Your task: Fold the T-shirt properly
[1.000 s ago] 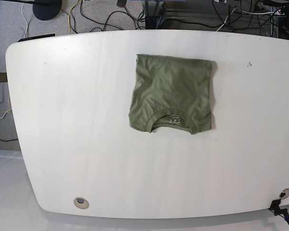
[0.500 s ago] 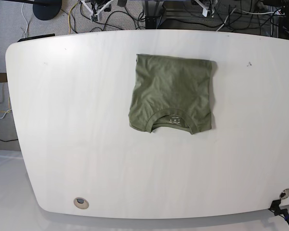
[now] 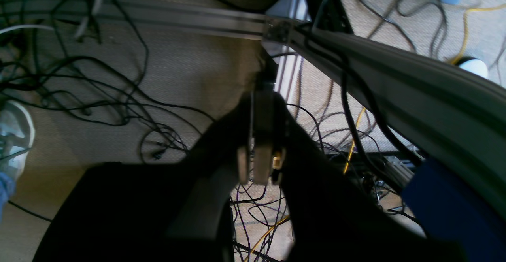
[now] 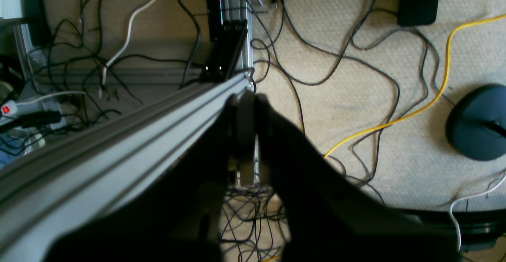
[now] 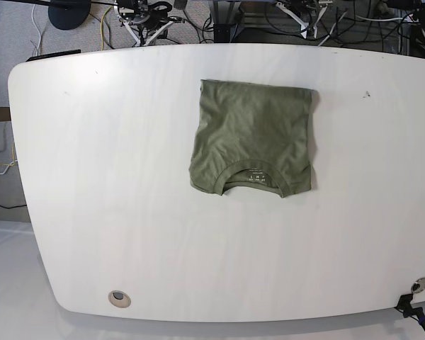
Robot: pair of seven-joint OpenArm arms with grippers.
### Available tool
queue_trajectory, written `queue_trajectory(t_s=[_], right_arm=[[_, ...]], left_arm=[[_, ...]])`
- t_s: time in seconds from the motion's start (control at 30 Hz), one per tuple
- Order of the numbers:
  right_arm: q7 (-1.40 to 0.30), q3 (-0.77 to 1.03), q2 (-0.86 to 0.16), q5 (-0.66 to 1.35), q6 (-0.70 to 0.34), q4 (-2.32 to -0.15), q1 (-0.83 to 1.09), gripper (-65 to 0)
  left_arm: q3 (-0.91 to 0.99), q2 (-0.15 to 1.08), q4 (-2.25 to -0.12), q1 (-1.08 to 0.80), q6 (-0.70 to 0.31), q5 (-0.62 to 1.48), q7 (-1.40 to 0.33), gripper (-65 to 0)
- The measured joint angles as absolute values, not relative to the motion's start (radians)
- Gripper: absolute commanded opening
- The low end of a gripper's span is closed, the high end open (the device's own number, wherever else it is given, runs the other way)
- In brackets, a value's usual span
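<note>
T-shirt [image 5: 253,138] lies flat on the white surface [image 5: 113,212], a little right of its middle and toward the far edge. It is already folded into a compact, nearly square packet: the sleeves are tucked out of sight, and the ribbed neck with its small label faces the near side. The edges look fairly even, with only a slight flare at the far right corner, so I judge the folding to be finished or almost finished.

Nothing touches the cloth. Near the front edge, the surface has a round cable hole [image 5: 119,298], well apart from the shirt.

Beyond the far edge, both arms are off the surface. In the base view the right tool [image 5: 143,15] shows at the top left and the left tool [image 5: 306,13] at the top right, both above the cable-covered floor [image 5: 99,28]. The wrist views confirm it: each looks down at the carpet and wires, not at the cloth. The left tool [image 3: 259,133] is clenched with its fingers pressed together and grasps nothing; the right tool [image 4: 245,135] is clenched and empty too. Probably they are parked there because the shirt needs no more handling.
</note>
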State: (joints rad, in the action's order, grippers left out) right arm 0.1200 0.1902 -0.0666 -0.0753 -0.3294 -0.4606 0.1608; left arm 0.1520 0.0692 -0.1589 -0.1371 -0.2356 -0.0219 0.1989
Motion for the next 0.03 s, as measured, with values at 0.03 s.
queue_trajectory(t_s=[0.03], right_arm=[[0.119,0.190,-0.067,-0.075,-0.330,-0.461,0.154,-65.0]], left_arm=[[0.152,0.070,-0.159,-0.138,-0.235,-0.022,0.200,-65.0]])
